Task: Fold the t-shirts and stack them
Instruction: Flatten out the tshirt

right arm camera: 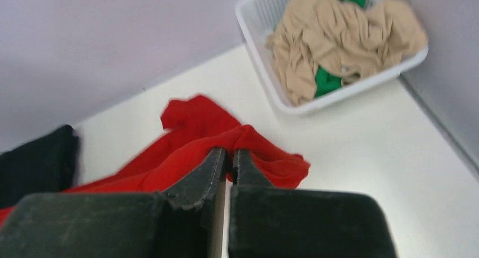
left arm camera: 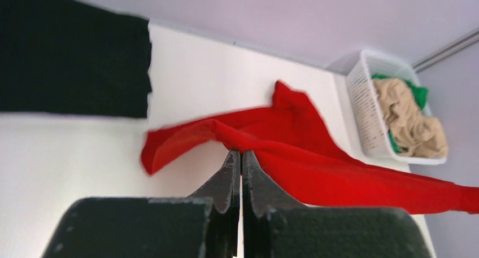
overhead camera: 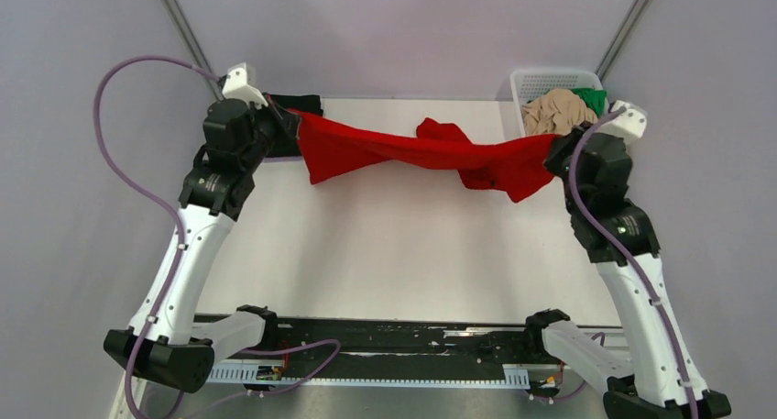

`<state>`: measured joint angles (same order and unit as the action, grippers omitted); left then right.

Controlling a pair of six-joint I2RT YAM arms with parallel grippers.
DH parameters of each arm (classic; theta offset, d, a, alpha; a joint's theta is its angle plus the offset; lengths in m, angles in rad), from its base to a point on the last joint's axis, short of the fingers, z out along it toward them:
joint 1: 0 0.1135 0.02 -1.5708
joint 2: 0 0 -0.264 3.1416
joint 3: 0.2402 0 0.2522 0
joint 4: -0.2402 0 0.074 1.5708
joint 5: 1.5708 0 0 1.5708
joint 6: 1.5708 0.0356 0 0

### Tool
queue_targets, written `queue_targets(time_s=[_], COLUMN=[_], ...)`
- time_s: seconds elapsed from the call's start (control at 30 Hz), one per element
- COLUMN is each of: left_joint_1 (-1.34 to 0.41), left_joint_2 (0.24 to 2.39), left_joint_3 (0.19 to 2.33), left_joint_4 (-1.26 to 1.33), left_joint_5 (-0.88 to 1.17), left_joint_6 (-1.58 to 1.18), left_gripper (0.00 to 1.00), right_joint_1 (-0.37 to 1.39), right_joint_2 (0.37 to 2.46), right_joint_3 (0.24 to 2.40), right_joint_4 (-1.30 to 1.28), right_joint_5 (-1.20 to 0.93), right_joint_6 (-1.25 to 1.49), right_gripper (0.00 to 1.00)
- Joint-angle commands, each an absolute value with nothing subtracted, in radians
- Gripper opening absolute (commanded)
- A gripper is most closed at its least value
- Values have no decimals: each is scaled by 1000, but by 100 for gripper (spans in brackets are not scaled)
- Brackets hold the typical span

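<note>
We see the black t-shirt (left arm camera: 68, 60) lying flat at the table's far left corner, close behind the left gripper (left arm camera: 241, 156), whose jaws are pinched together on one end of the red t-shirt (overhead camera: 440, 148). That shirt runs twisted and stretched between the two arms along the far part of the table (overhead camera: 394, 245) (whether its sagging middle touches the top we cannot tell), with a wide stretch of white tabletop in front of it. The right gripper (right arm camera: 229, 155) is clamped on the other end. Only the wrist views show the pinched jaws; from above the wrists hide them. At the far right corner the basket (overhead camera: 550, 75) holds the beige t-shirt (right arm camera: 339, 38) over the green t-shirt (right arm camera: 327, 80), just beside the right wrist.
</note>
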<state>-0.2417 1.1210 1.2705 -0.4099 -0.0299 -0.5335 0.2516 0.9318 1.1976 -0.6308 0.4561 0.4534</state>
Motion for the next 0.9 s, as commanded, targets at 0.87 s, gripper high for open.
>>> queue_targets(time_s=[0.87], left_joint_1=[-241], left_joint_2=[834], left_joint_3=[1860], left_joint_4=[-580], left_joint_5=[197], left_joint_6=[-396], left_gripper=[0], right_joint_1=[246], right_joint_2=[834], right_joint_3=[2019], right_joint_4=[-715], right_joint_5=[104], right_joint_6=[137], right_gripper=[0])
